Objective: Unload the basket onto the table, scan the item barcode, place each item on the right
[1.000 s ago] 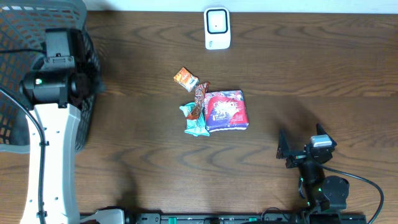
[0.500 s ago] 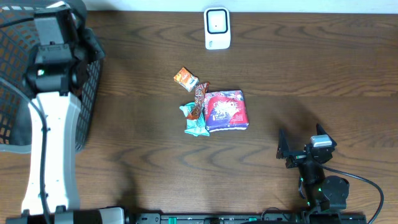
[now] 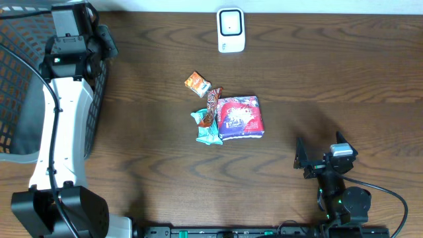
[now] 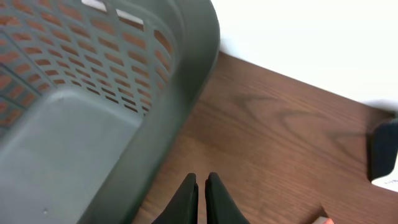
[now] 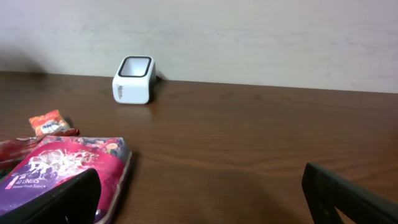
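The white barcode scanner (image 3: 230,30) stands at the table's far edge, also in the right wrist view as the scanner (image 5: 133,79). The items lie mid-table in a cluster: a purple-pink packet (image 3: 240,118) (image 5: 62,162), a small orange packet (image 3: 197,83) (image 5: 50,122), a brown bar wrapper (image 3: 211,106) and a teal packet (image 3: 208,129). My left gripper (image 3: 104,41) (image 4: 201,180) is shut and empty, far left beside the basket rim. My right gripper (image 3: 322,155) (image 5: 202,199) stands wide open and empty near the front right, facing the table's far edge.
A grey mesh basket (image 3: 20,99) fills the far left corner, and its rim (image 4: 186,81) is close to my left fingers. The left arm's white link (image 3: 63,132) stretches along the basket's right side. Bare wood separates the item cluster from both grippers.
The left arm has swung its wrist toward the table's far edge and slightly right, along the basket rim. The right arm and the items have not moved.
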You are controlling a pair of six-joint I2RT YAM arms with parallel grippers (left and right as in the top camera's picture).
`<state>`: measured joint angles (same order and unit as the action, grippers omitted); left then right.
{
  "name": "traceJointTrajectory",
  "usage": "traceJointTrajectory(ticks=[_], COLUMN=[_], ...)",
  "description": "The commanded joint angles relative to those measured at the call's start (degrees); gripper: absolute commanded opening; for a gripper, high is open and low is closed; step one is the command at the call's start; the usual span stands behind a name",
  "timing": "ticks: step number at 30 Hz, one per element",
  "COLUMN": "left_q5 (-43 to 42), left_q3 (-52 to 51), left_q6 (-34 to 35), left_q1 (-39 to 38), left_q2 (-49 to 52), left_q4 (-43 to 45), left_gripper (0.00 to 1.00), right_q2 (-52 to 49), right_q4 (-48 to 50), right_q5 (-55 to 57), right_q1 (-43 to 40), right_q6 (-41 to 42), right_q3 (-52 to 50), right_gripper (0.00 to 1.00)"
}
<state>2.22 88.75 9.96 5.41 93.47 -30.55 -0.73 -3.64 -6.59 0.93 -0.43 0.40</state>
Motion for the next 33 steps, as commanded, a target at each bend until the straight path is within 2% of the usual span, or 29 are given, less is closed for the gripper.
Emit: traceJointTrajectory(ticks=[1,5,7,9,15,20,23,28,33], left_q5=[1.4,2.6,7.2,9.1,9.4,8.8,5.0,-7.0,-18.5], left_q3=[0.3,0.3,0.3,0.3,0.3,0.3,0.3,0.3,0.3], left_q6=[-1.4,-1.4,-1.4,-1.4,-1.4,-1.3,-1.3,-1.3,-0.9], left_q1=[0.4,0.5,0.5,0.5,0.5,0.4,0.3,0.3,0.3], left_q2=[0.3,0.3,0.3,0.3,-0.5,-2.8,-4.9,-10.2,-14.9], left_q4=[0.8,0.8,1.0,1.1,2.4,2.9,2.8,1.4,-4.5], left_gripper=[0.08,0.08,0.08,0.13,0.17,0.35,0.41,0.51,0.67], right_q2=[0.1,0.1,0.1,0.0,0.0,0.0,0.0,0.0,0.0], right_q4=[-0.2,-0.2,-0.2,-0.2,-0.2,-0.2,-0.2,-0.2,-0.2], right_q5=[0.1,0.1,0.1,0.1,0.1,0.1,0.1,0.1,0.1], right_q1=[-0.1,-0.1,-0.1,-0.1,-0.1,-0.1,-0.1,-0.1,-0.1], right_q6=[0.8,0.8,0.8,0.8,0.8,0.8,0.8,0.8,0.8], right_q3=[-0.1,-0.1,-0.1,-0.1,-0.1,-0.1,-0.1,-0.1,-0.1], right_gripper=[0.99,0.99,0.99,0.99,0.99,0.99,0.99,0.99,0.99])
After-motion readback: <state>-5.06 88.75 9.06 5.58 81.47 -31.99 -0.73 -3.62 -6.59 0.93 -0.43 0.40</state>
